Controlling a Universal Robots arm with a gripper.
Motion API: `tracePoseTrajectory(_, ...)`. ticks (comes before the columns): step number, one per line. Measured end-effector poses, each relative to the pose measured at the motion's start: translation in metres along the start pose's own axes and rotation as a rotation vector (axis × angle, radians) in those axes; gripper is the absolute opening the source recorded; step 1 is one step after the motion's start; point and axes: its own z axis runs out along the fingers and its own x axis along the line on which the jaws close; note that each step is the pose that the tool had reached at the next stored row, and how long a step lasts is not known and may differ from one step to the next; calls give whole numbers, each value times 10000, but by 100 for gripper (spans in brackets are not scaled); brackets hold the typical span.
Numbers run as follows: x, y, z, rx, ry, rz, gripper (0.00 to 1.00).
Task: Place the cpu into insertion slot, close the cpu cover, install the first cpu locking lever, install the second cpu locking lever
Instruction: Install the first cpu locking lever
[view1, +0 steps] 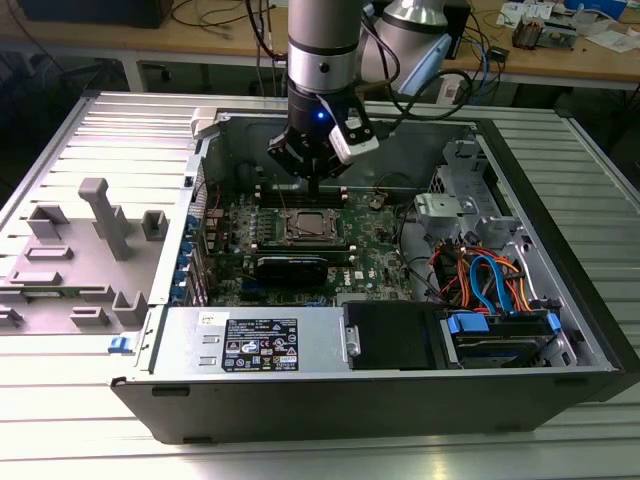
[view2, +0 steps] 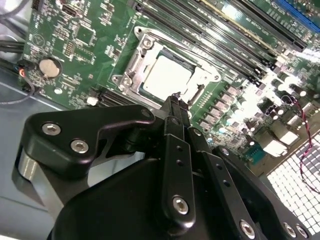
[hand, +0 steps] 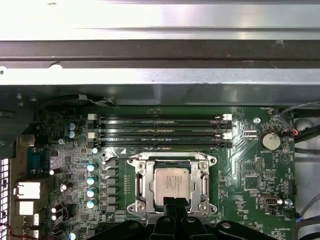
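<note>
- The cpu (hand: 171, 186) is seen lying flat in the insertion slot (hand: 167, 165), its dull silver top facing up; it is also seen in the second wrist view (view2: 167, 77) and the exterior view (view1: 305, 226).
- The cpu cover (hand: 142, 185) is laid down around the chip, which shows through its square cut-out.
- The gripper (hand: 170, 201) is held above the socket, with its black fingers (view2: 172, 107) pressed together and nothing seen between them. The tips do not touch the metal frame.
- The socket is surrounded by the green board (hand: 250, 170), with long black memory slots (hand: 160, 127) just beside it and a round coin battery (hand: 270, 141) nearby.
- The board is mounted in an open computer case (view1: 330, 395), lying on its side.
- A grey plastic fixture (view1: 95, 240) is placed outside the case, at the exterior view's left.
</note>
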Motion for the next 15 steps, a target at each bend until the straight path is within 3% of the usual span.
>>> tracePoseTrajectory(9,219,1,8,-24,-2,-111,11)
tracePoseTrajectory(15,224,0,8,-29,-1,-156,11)
